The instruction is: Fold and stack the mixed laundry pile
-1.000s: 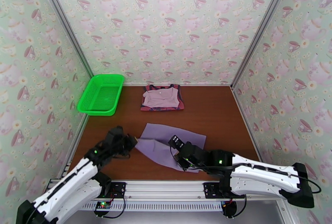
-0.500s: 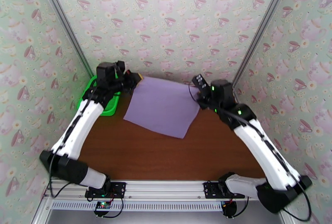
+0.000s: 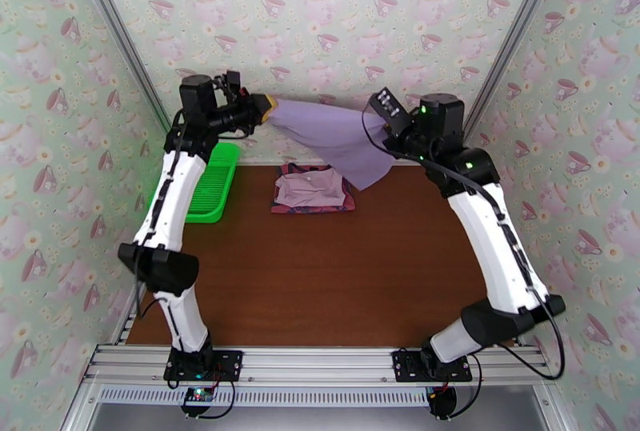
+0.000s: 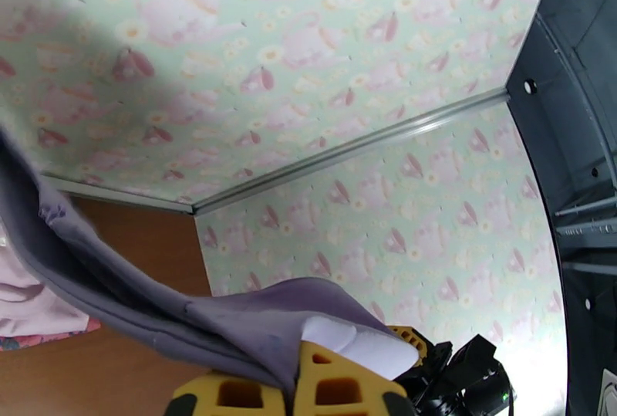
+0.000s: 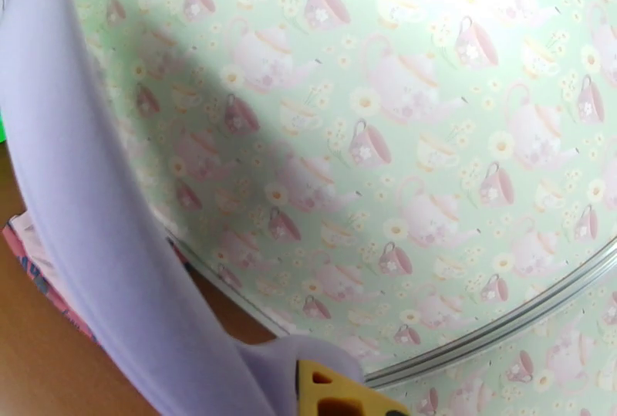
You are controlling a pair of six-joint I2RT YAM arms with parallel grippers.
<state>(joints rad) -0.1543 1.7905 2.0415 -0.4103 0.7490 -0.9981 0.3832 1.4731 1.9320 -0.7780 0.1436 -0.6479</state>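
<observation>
Lavender-purple shirt (image 3: 336,137) hangs in the air at the back of the cell, stretched between both arms and high above the table (image 3: 320,289). Left gripper (image 3: 270,105) is pinched tight on one top corner. Right gripper (image 3: 381,127) is pinched tight on the other. In the left wrist view the yellow fingertips (image 4: 339,387) are pressed together with cloth bunched between them.

- The cloth sags in a shallow curve between the two grips. Its lower corner dangles over the finished stack.
- The stack sits at the far middle of the table: pale pink-lilac shirt (image 3: 308,185) folded on top, dusty-red tank top (image 3: 280,205) showing as a dark-trimmed rim beneath.
- Green mesh basket (image 3: 206,185) sits at far left, apart from the stack.

Step in hand, as I read it: spreading the lavender-purple shirt before laying it flat to fold. To do it well, hold both corners level and pull them apart evenly so the sag comes out. Lower the trailing edge onto bare table first, short of the stack, so it does not drag the folded pieces.

Material: thin, matte knit, limp, no stiffness. It drapes in soft folds and will crease wherever slack is left. The table is smooth brown wood grain.
</observation>
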